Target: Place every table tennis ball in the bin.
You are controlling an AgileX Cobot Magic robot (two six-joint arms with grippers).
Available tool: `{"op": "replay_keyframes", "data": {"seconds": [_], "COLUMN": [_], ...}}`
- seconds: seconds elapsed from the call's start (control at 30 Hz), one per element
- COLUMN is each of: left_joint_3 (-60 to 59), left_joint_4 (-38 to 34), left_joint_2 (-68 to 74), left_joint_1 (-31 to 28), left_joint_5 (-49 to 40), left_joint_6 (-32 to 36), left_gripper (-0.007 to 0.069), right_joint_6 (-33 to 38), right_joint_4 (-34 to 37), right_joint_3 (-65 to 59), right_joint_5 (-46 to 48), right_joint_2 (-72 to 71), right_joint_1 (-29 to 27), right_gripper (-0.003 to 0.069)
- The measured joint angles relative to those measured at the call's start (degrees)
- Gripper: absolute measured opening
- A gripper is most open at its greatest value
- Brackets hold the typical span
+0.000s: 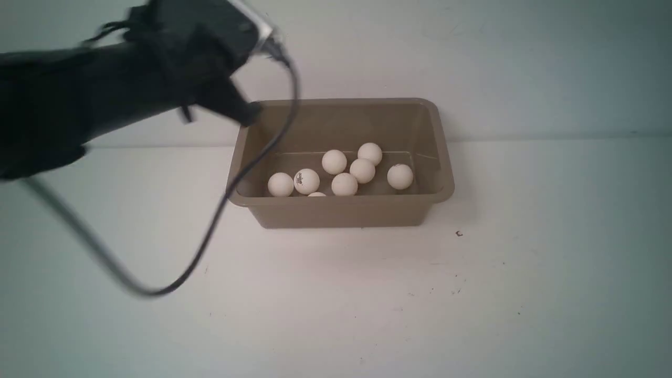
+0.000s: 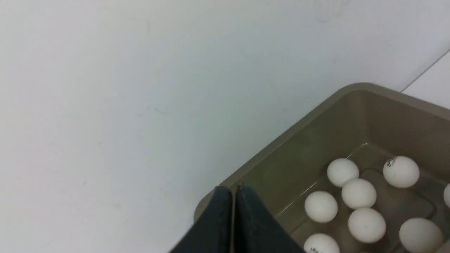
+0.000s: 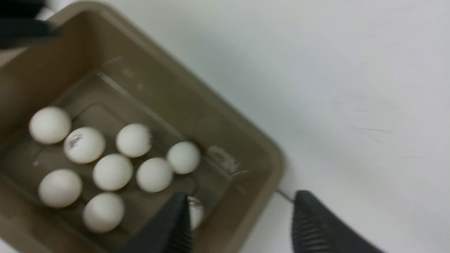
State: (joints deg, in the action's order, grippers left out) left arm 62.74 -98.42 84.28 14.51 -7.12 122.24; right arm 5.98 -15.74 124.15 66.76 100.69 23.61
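Observation:
The taupe-brown bin (image 1: 341,210) stands at the middle of the white table, near the back wall. Several white table tennis balls (image 1: 334,161) lie on its floor; one carries a dark logo (image 1: 306,180). My left gripper (image 1: 247,113) is shut and empty, its tip over the bin's far-left corner; the left wrist view shows its closed fingers (image 2: 232,191) above the bin's rim (image 2: 281,140) and balls (image 2: 358,193). My right gripper (image 3: 239,207) is closing and empty, straddling a bin wall (image 3: 197,105) from above. One finger half hides a ball (image 3: 196,211). It is out of the front view.
A dark cable (image 1: 210,231) hangs from my left arm and loops low over the table, in front of and left of the bin. A small dark speck (image 1: 459,233) lies right of the bin. I see no balls on the table.

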Motion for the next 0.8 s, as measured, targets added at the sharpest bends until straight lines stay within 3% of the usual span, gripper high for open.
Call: {"op": "replay_keyframes", "data": {"seconds": [0.2,0.37,0.53,0.8], "left_joint_3": [-12.3,-21.3,-28.1,-37.6], "left_joint_4": [0.0,0.1,0.2,0.3], "left_joint_2": [-15.3,-25.5,-31.9,-44.3], "left_joint_1": [-6.7,-11.5,-12.6,-12.6], "left_joint_5": [-3.4,-7.3,-10.5,-9.8], "left_joint_6": [-1.8,-2.1,-2.3,-6.8], "left_gripper": [-0.0004,-0.0004,-0.0004,-0.0004], "right_joint_6": [0.0,-0.9,-6.6,-19.1], "right_joint_4": [0.6,0.8,-1.1,-9.9], "right_joint_3": [-9.5,-36.4,-66.0,-93.6], "right_joint_5": [-2.6,-15.2,-28.9,-38.6], "right_joint_2": [-14.9,-32.5,-48.2,-62.8], "right_joint_1": [-4.0,-4.4,-4.4,-4.4], "right_gripper": [-0.0015,-0.0015,-0.0016,-0.0016]}}
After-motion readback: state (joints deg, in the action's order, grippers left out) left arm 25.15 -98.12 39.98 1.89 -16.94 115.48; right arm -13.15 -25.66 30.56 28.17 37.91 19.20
